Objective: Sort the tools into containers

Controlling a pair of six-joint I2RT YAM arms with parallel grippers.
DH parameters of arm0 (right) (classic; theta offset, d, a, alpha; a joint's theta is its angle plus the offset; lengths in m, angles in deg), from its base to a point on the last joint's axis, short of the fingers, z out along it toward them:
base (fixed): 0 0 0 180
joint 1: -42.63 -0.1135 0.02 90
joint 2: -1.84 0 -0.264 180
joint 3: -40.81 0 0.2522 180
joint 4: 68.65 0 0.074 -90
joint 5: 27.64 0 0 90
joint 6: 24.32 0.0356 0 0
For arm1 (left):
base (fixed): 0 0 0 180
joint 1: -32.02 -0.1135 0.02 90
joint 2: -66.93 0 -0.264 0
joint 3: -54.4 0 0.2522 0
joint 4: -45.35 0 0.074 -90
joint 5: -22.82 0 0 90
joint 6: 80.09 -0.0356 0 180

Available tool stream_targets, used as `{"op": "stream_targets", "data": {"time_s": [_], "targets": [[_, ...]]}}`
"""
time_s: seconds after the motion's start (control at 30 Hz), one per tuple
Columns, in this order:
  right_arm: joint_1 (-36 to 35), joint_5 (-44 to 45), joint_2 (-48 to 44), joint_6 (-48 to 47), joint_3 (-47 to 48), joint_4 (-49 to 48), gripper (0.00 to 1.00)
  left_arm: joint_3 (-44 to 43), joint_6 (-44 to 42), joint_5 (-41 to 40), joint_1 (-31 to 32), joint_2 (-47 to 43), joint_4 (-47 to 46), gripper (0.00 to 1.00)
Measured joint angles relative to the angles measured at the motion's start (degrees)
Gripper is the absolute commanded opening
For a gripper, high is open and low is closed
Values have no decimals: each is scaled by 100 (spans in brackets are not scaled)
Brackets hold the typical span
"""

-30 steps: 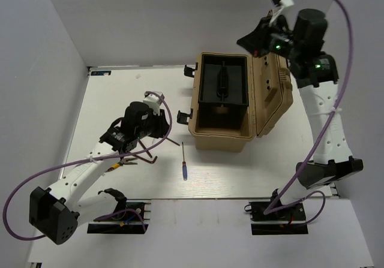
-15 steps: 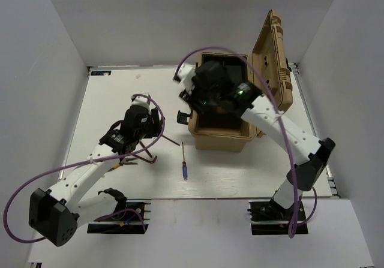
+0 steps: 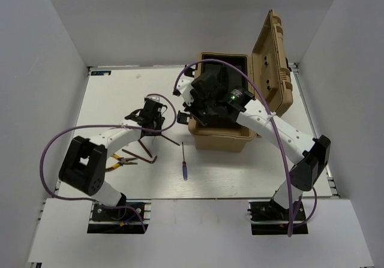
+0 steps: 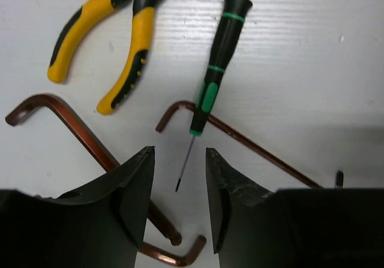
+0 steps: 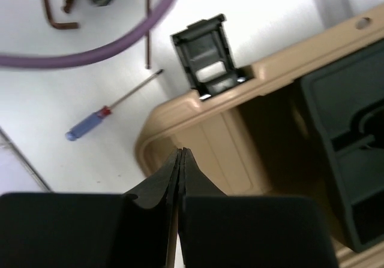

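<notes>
While the left hand (image 4: pixel 178 155) hovers with fingers spread and empty over the thin tip of one green-and-black screwdriver (image 4: pixel 216 70), three bent rods (image 4: pixel 252 146) and one pair of yellow pliers (image 4: pixel 137 40) lie around it on the counter (image 4: pixel 312 52). One blue screwdriver (image 3: pixel 184 171) lies just near of the single tan toolbox (image 3: pixel 219 137), whose lid is raised. Above its near-left corner the right hand (image 5: pixel 180 155) hangs, fingers pressed together on nothing.

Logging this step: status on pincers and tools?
Left pincer open above green-black screwdriver. Right pincer shut, empty, over toolbox rim. Bent rod crosses screwdriver.
</notes>
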Motion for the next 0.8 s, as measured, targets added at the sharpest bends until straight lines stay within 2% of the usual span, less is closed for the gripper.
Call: {"op": "stream_targets", "data": {"time_s": [0.3, 0.5, 0.77, 0.8], "targets": [[-4, -461, -107, 109, -289, -63, 0, -564, -295, 435, -328, 997, -466, 51], [-2, -509, -289, 127, -485, -136, 0, -643, -411, 756, -345, 1095, -619, 51], [-2, -575, -400, 151, -485, -153, 0, -752, -474, 752, -361, 1537, -640, 51], [2, -584, -422, 151, -485, -153, 0, -800, -479, 748, -372, 1580, -649, 46]]}}
